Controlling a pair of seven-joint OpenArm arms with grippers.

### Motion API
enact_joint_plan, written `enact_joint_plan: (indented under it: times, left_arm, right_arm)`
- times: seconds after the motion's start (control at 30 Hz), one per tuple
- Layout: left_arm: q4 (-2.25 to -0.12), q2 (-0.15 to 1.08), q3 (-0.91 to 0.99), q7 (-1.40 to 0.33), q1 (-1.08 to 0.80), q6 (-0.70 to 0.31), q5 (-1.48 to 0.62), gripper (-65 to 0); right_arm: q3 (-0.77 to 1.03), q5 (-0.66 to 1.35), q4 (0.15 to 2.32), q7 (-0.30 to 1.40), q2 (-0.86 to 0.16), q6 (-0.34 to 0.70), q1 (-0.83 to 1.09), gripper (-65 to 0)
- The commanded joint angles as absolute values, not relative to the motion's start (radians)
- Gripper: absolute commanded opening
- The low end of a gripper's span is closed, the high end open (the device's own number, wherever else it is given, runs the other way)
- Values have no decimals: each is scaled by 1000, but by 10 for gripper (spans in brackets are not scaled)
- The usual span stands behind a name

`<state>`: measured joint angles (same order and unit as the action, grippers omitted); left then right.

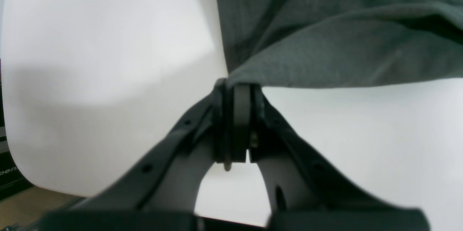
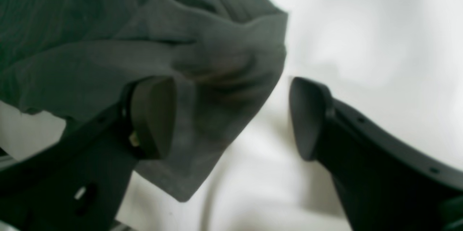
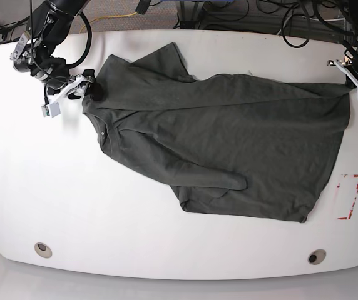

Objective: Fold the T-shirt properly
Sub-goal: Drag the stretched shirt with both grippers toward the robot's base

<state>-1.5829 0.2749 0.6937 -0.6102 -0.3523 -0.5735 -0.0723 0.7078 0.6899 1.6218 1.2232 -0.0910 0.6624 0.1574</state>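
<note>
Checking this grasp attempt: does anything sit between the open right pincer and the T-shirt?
Nothing visible does. The right pincer stands open with a shirt corner of the T-shirt hanging between its pads; the rest of the T-shirt lies on one side of it, bare white table on the other.

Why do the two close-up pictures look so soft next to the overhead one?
Left wrist view: the left gripper sits too near the lens, so it blurs. Right wrist view: right gripper and T-shirt look smeared, the white table glares. Base view: sharp, evenly lit, slightly bowed edges.
</note>
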Motion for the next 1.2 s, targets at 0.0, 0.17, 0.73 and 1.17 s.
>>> enact_joint_plan:
  times: [0.0,0.17,0.73,1.17]
  left_arm:
    - [-1600,292,704,-595,-352,-570,-79,-650]
    - [-1601,292,702,-595,-352,-570,-79,-650]
    - [-1601,292,702,-595,-352,-570,-81,-650]
    - [-1765,226,702,-595,-352,-644,-84,-650]
  right_arm:
    - [711,694,1618,1210,-93,668,162,-184]
    - [711,688,1596,1210,-68,668,176,-184]
    - [648,687,1598,1210,-35,661,183,-496]
    - [654,694,1770,1214,-41,670,266,-650]
